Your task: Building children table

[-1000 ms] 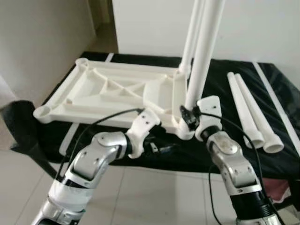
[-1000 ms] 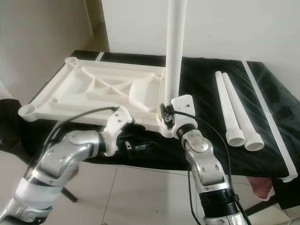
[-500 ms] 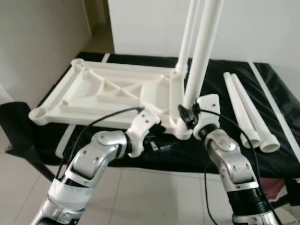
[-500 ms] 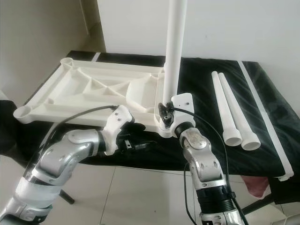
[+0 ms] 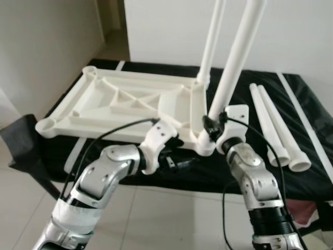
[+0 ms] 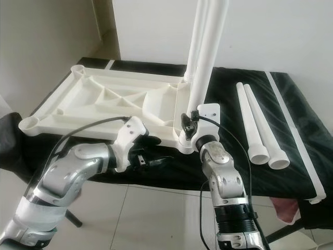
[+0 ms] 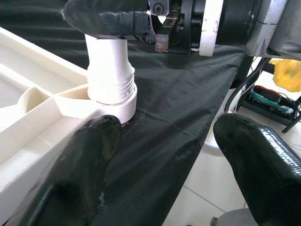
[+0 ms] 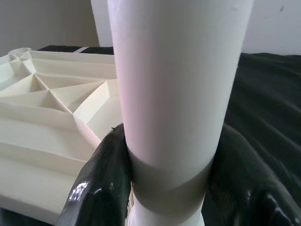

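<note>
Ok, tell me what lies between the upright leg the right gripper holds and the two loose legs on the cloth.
Only bare black cloth, as the right eye view shows. The right gripper clamps the near leg at the tabletop corner; the loose legs lie apart to its right.

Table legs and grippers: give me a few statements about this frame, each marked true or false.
1. The right gripper is shut around the near leg, low on it. True.
2. Two loose legs lie on the black cloth to the robot's right. True.
3. The tabletop lies with its smooth face up. False: its ribbed underside faces up.
4. The left gripper is shut on a leg. False: its fingers are open, beside the corner socket.
5. No leg stands in the tabletop's far corner on the robot's right. False: a far leg stands there.
</note>
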Robot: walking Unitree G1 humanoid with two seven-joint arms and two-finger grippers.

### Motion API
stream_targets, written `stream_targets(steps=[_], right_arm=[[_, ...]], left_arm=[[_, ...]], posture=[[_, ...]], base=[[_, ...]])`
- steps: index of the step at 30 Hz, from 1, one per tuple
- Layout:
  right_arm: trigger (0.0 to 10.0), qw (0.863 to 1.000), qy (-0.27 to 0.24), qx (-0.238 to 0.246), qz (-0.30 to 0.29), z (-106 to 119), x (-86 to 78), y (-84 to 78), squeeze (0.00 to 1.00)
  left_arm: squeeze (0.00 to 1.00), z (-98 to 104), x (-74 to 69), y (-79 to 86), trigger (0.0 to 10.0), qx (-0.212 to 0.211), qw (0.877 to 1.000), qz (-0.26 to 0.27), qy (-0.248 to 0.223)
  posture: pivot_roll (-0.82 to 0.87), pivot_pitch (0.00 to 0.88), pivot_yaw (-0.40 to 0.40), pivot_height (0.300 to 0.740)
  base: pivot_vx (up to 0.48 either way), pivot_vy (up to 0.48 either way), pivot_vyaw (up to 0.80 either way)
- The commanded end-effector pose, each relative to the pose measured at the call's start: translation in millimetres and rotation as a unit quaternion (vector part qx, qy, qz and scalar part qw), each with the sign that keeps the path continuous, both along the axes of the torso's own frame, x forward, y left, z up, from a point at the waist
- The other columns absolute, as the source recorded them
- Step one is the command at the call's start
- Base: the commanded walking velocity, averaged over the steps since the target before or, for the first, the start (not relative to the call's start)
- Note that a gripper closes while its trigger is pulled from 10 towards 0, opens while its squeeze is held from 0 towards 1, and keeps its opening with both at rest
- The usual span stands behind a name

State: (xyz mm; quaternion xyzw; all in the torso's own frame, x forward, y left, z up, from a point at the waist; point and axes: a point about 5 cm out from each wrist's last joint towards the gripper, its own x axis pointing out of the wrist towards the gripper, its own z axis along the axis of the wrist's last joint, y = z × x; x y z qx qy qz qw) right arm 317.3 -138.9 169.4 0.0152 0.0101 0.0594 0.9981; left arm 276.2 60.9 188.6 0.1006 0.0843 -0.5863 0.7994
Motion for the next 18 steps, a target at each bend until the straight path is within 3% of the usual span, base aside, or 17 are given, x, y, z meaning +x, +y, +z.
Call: stream_targets(steps=[1, 7, 8, 9, 12, 18], right_arm=[[10.0, 0.992, 0.116, 0.013, -0.05, -46, -7.6, -17.5, 0.0], [10.0, 0.993, 0.101, 0.017, -0.053, -43, -8.3, -14.0, 0.0], [10.0, 0.99, 0.073, 0.042, -0.112, -41, -12.7, -11.9, 0.0], [10.0, 0.99, 0.073, 0.042, -0.112, -41, -12.7, -11.9, 0.0], [10.0, 0.974, 0.038, 0.069, -0.211, -39, -17.8, -8.1, 0.0], [10.0, 0.968, 0.031, 0.091, -0.233, -38, -16.8, 0.0, 0.0]], left_arm=[[0.0, 2, 0.8, 1.4, 10.0, -0.002, 1.0, 0.007, -0.003], [0.0, 2, 0.9, 1.0, 10.0, -0.001, 1.0, 0.006, -0.003], [0.0, 2, 0.8, 1.2, 10.0, 0.0, 1.0, 0.005, -0.003], [0.0, 2, 0.8, 1.2, 10.0, 0.0, 1.0, 0.005, -0.003], [0.0, 1, 0.5, 0.6, 10.0, 0.0, 1.0, 0.005, -0.001], [0.0, 1, 0.6, -0.9, 10.0, -0.002, 1.0, 0.004, -0.001]], posture=[[0.02, 0.033, 0.002, 0.74], [0.02, 0.036, 0.003, 0.74], [0.01, 0.039, 0.003, 0.74], [0.01, 0.039, 0.003, 0.74], [0.01, 0.042, 0.002, 0.74], [0.01, 0.041, 0.0, 0.74]], base=[[0.0, 0.0, 0.0], [0.0, 0.0, 0.0], [0.0, 0.0, 0.0], [0.0, 0.0, 0.0], [0.0, 0.0, 0.0], [0.0, 0.0, 0.0]])
